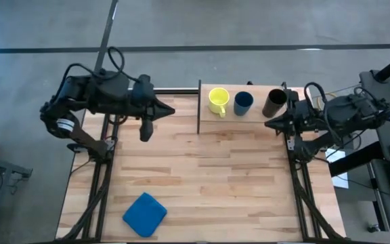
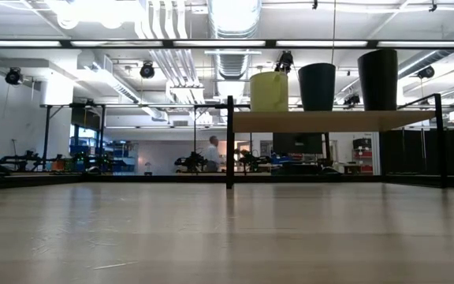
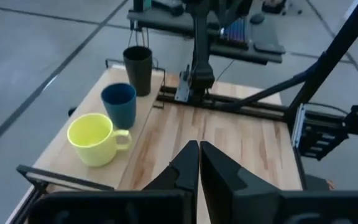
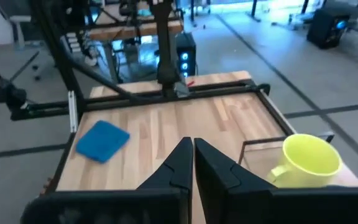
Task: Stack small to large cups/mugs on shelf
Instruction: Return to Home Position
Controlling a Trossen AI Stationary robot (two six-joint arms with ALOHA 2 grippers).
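Three cups stand upright in a row on the light wood shelf at the table's far side: a yellow mug with a handle, a dark blue cup and a taller black cup. They also show in the low view: the yellow mug, the blue cup, the black cup. My left gripper is shut and empty, left of the shelf. My right gripper is shut and empty, at the shelf's right end, near the black cup.
A flat blue cloth lies near the table's near-left edge. The shelf has a thin dark upright edge on its left side. A person stands far off in the room behind the table.
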